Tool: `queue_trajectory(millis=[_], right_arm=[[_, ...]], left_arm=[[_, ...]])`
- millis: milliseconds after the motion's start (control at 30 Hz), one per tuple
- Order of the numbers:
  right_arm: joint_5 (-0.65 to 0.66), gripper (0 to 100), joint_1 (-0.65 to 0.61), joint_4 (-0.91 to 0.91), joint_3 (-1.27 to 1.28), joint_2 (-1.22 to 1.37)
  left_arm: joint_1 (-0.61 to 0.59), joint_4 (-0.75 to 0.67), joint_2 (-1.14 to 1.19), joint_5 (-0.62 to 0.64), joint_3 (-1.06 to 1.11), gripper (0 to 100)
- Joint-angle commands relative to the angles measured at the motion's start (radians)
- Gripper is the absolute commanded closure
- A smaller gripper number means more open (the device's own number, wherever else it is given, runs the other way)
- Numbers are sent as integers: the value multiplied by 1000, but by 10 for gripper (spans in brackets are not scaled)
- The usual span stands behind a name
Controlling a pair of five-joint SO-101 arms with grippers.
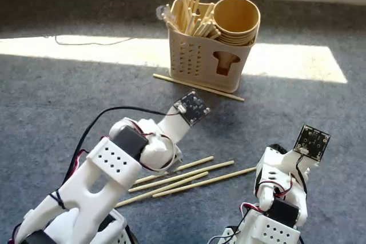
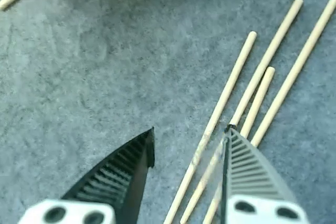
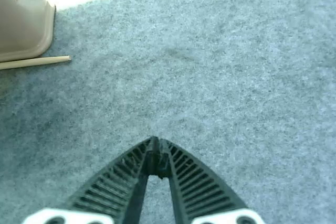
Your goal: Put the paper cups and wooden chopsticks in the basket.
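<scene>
A cream slotted basket (image 1: 197,61) stands at the back of the grey carpet. It holds stacked paper cups (image 1: 235,18) and a bundle of wooden chopsticks (image 1: 191,7). One chopstick (image 1: 197,87) lies just in front of the basket. Several more chopsticks (image 1: 189,178) lie side by side in the middle. My left gripper (image 2: 190,137) is open low over those chopsticks (image 2: 236,82), one fingertip (image 2: 231,137) right above them and the other on bare carpet. My right gripper (image 3: 155,144) is shut with nothing in it, above bare carpet.
The left arm (image 1: 143,147) covers a small part of the loose chopsticks. The right arm (image 1: 283,181) sits at the front right. A corner of the basket (image 3: 21,19) and the chopstick (image 3: 34,62) in front of it lie beyond the right gripper. A sunlit band crosses the carpet behind.
</scene>
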Motion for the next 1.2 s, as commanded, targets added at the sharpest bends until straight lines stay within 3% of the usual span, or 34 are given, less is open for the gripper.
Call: queue_trajectory(millis=[0,200,633,1167], right_arm=[[9,990,10,2,110,-10],[9,990,10,2,110,-10],[9,990,10,2,110,-10],[9,990,10,2,110,-10]], left_arm=[[56,-71,-27,-3,44,789],[67,-190,-27,0,145,790],[257,-180,-25,3,211,790],[194,-270,-12,2,283,831]])
